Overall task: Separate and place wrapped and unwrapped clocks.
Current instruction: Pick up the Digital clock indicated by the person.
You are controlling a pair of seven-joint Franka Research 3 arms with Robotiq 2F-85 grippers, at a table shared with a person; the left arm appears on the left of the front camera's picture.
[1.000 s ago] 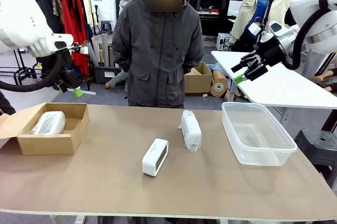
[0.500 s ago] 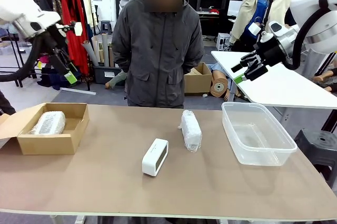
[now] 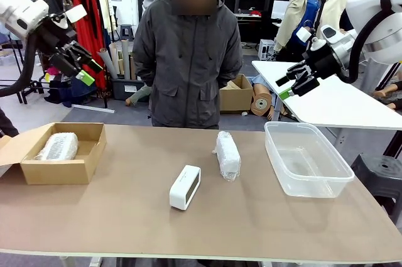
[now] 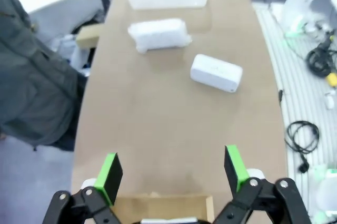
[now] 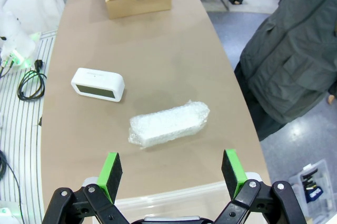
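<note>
The sorting looks partly done, and I judge that this moment falls between two picks, because both arms hang high over the table [image 3: 125, 217] and carry nothing. On the table there is one clear plastic tub [image 3: 314, 188] at the robot's right end, empty as far as I can see. There is also one cardboard box [image 3: 59, 171] at the left end, open at the top. I count two wrapped clocks. One wrapped clock [image 3: 58, 146] lies inside the box. The other wrapped clock [image 3: 228, 154] lies on the bare table near the middle, closer to the tub but apart from it. I count one bare clock [image 3: 185, 187], which stands on its long edge just beside this second wrapped one, toward the robot, without touching it. The left gripper [image 3: 88, 71] is up above the box with its fingers wide apart and nothing between them. The right gripper [image 3: 282, 88] is up above the tub, and its fingers are also apart and empty. I think the next move is to fetch one of the two clocks in the middle. If the box collects the wrapped ones, the wrapped clock goes there and the bare clock goes to the tub. The gripper must come down with its fingers across the short side of the clock. The crinkly film may slip or give way, so that grip should close on the block inside, not on loose film.
</note>
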